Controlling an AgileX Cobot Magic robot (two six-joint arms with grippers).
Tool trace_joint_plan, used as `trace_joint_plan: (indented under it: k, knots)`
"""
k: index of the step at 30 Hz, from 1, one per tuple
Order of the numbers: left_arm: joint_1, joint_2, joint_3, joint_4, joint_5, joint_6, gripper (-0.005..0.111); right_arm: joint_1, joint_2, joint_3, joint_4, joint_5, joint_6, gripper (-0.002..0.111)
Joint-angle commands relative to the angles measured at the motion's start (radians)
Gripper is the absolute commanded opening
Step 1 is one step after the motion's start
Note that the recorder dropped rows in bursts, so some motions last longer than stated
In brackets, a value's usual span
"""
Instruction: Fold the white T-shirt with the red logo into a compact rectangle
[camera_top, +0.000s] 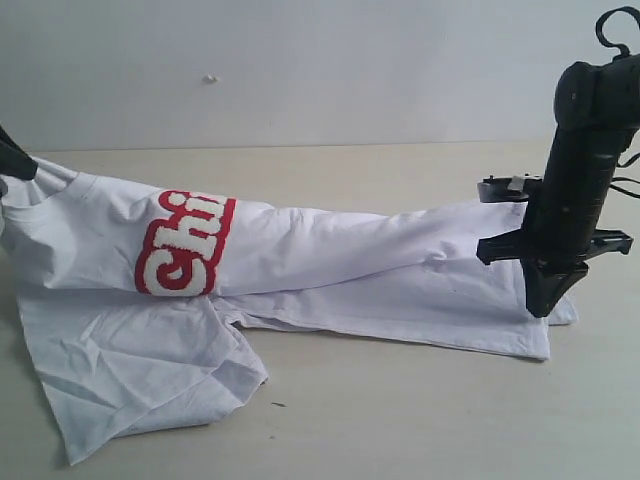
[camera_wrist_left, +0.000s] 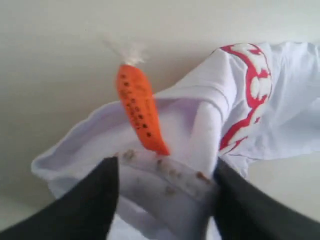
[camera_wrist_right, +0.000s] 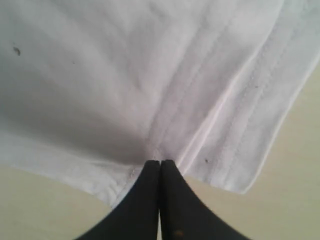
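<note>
The white T-shirt lies stretched across the table, its upper half folded over the lower. The red logo wraps round the fold, showing "Chi". My left gripper is at the shirt's far left end. Its black fingers stand apart, with the ribbed collar and the orange neck tag between them. The red logo shows beyond. My right gripper points down at the shirt's right end. Its tips are shut together on the stitched hem.
A pale wooden table carries the shirt, and a plain white wall stands behind it. One sleeve spreads toward the front left. Bare tabletop runs along the front and to the right of the hem.
</note>
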Motion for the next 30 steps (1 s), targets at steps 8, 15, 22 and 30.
trace_joint_plan:
  k: [8,15,22,30]
  knots:
    - [0.095,0.016,0.001,-0.372,0.001,0.262,0.079,0.000,0.006,-0.019,-0.008,-0.001,-0.005,0.000]
    - [0.143,0.066,0.001,-0.424,0.001,0.251,0.079,0.000,0.006,-0.027,-0.050,-0.001,0.013,0.000]
    - [0.166,0.066,0.001,-0.582,0.001,0.248,0.079,0.000,0.006,-0.027,-0.077,-0.001,0.028,0.000]
    - [0.171,0.066,0.001,-0.552,0.001,0.194,0.079,0.000,0.002,-0.038,-0.066,-0.001,0.028,0.000]
